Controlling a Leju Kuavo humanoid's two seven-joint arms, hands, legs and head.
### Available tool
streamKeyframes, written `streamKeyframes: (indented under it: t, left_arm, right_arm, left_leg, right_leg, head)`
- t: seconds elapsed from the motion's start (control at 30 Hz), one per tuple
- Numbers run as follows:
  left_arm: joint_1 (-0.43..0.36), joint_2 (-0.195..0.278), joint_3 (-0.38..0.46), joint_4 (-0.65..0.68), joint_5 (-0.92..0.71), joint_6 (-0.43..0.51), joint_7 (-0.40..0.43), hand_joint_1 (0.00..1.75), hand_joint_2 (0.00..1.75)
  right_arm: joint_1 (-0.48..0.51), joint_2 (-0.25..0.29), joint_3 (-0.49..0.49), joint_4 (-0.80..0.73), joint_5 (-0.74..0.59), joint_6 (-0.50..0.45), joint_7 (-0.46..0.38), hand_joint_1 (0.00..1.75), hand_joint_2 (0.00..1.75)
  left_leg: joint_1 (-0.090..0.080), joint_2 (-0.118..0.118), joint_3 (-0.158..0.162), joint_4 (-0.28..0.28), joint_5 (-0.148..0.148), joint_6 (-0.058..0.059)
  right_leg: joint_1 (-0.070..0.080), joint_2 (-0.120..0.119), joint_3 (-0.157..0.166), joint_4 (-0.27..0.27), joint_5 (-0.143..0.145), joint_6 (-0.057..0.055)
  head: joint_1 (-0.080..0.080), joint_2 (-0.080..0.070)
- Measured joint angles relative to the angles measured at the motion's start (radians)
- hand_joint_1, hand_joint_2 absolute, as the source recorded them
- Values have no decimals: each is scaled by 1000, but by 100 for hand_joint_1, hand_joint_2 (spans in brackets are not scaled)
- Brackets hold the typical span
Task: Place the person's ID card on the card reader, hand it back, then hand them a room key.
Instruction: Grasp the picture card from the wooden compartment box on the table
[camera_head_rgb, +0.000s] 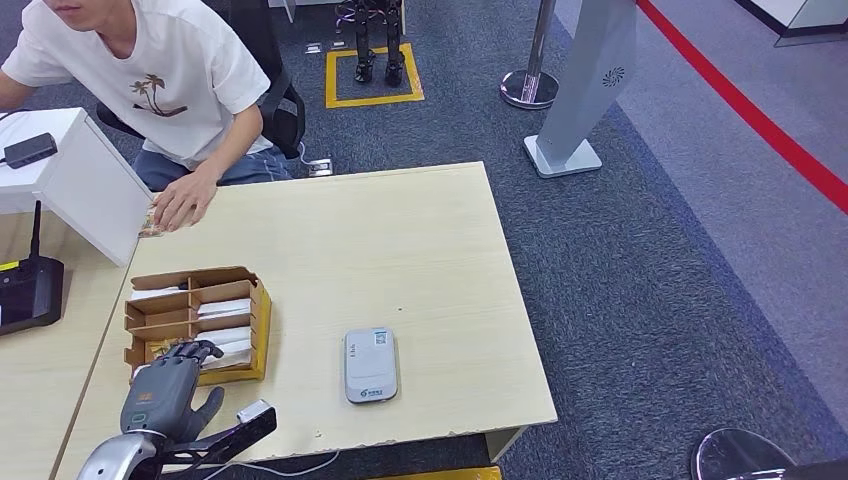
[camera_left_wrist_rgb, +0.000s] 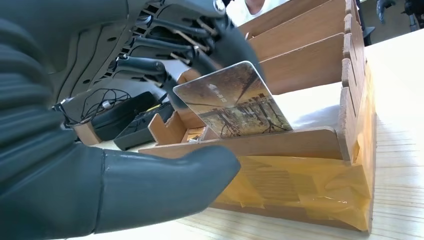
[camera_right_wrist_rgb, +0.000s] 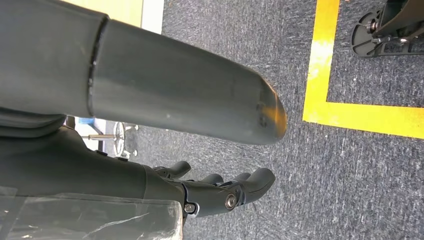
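A wooden divider box (camera_head_rgb: 258, 330) with white cards in its slots stands at the table's near left. My left hand (camera_head_rgb: 168, 390) reaches into its nearest slot. In the left wrist view a picture-printed room key card (camera_left_wrist_rgb: 232, 102) stands tilted in that slot behind the box's front wall (camera_left_wrist_rgb: 280, 142). My dark fingers (camera_left_wrist_rgb: 150, 65) lie at the card's upper edge, and the thumb (camera_left_wrist_rgb: 150, 185) stays outside the wall, apart from the card. The grey card reader (camera_head_rgb: 371, 365) lies bare near the front edge. The person's hand (camera_head_rgb: 185, 200) rests on a small card at the far left edge. My right hand (camera_right_wrist_rgb: 165, 95) hangs over the carpet, holding nothing.
A black device with an antenna (camera_head_rgb: 30, 290) sits on the side desk, beside a white partition (camera_head_rgb: 90, 185). Bare tabletop (camera_head_rgb: 380, 250) lies between the box, the reader and the person. A stanchion base (camera_head_rgb: 530, 88) and a grey sign stand (camera_head_rgb: 590, 80) are on the carpet beyond.
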Motion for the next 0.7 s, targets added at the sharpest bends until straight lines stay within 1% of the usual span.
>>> streamKeyframes:
  t: [0.57, 0.7]
  left_arm:
    - [-5, 0, 2, -1, 2, 3, -1, 175, 175]
    - [-4, -1, 2, -1, 0, 18, -8, 175, 175]
  right_arm:
    - [0, 0, 0, 0, -12, -1, -1, 0, 0]
    - [0, 0, 0, 0, -16, -1, -1, 0, 0]
  left_leg:
    - [0, 0, 0, 0, 0, 0]
    - [0, 0, 0, 0, 0, 0]
  right_leg:
    - [0, 0, 0, 0, 0, 0]
    - [0, 0, 0, 0, 0, 0]
  head:
    - [0, 0]
    - [0, 0]
